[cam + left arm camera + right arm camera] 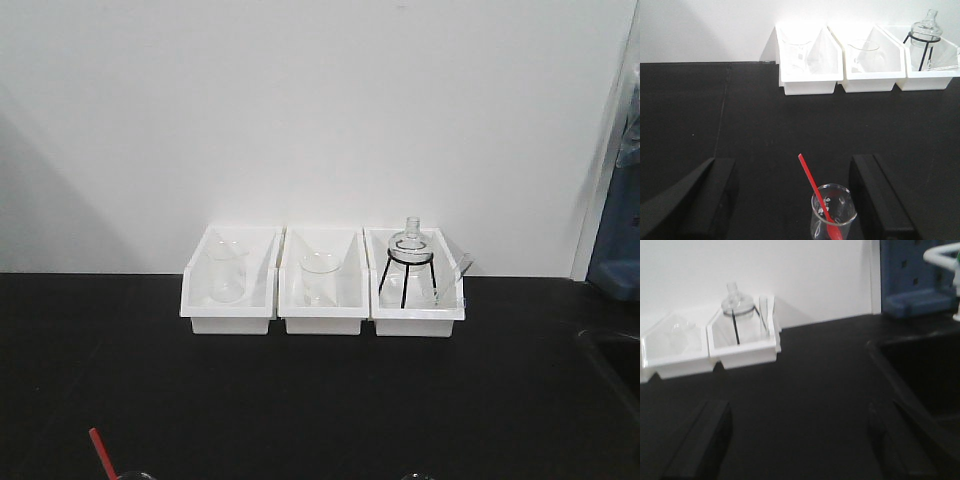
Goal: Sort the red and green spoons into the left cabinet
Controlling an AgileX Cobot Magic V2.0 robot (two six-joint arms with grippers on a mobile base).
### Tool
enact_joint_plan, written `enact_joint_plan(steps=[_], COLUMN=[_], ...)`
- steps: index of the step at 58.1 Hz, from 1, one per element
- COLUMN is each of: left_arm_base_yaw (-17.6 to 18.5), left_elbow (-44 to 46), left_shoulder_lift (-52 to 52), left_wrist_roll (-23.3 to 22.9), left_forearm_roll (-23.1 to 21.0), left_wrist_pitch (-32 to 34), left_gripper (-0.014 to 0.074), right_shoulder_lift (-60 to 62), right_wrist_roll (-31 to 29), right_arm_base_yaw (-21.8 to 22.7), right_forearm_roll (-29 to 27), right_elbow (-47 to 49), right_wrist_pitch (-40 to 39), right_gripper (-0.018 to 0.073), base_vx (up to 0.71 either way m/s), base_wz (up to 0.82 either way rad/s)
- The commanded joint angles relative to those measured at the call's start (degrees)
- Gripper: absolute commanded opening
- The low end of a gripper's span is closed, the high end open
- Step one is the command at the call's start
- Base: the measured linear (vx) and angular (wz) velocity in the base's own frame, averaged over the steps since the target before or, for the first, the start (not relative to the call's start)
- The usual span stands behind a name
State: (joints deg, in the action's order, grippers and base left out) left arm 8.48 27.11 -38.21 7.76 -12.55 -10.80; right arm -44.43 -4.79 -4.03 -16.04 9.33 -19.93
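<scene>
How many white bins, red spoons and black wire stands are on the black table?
White bins: 3
Red spoons: 1
Black wire stands: 1
Total: 5

The black desk [300, 400] in front of me runs back to a white wall. Along its back edge, about the middle, three white bins stand in a row, close side by side with their open fronts towards me: the left bin [229, 318], the middle bin [320, 322] and the right bin [418, 322]. Near the front edge, left of the middle, a small glass beaker [833, 212] stands upright, well apart from the bins. At the right edge a dark sink [920, 370] is sunk into the top.
</scene>
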Motion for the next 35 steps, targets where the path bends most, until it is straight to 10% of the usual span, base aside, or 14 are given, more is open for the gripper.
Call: enact_joint_plan(steps=[1,35], left_arm_base_yaw=[0.1,0.1], left_elbow=[2.1,2.1], left_shoulder_lift=[-0.1,-0.1], left_wrist_roll=[-0.3,-0.3], left_forearm_roll=[-0.2,-0.2], left_wrist_pitch=[4.5,4.6], left_gripper=[0.0564,0.0564], right_shoulder_lift=[-1.1,-41.4], right_wrist_roll=[4.8,16.3], right_arm_base_yaw=[-3.7,-8.1], right_forearm_roll=[7.9,26.9], right_elbow=[-5.3,-9.2], right_wrist_pitch=[-16.5,-56.9], right_gripper=[0.0536,0.0484], base_vx=[0.00,0.00], base_wz=[0.00,0.00])
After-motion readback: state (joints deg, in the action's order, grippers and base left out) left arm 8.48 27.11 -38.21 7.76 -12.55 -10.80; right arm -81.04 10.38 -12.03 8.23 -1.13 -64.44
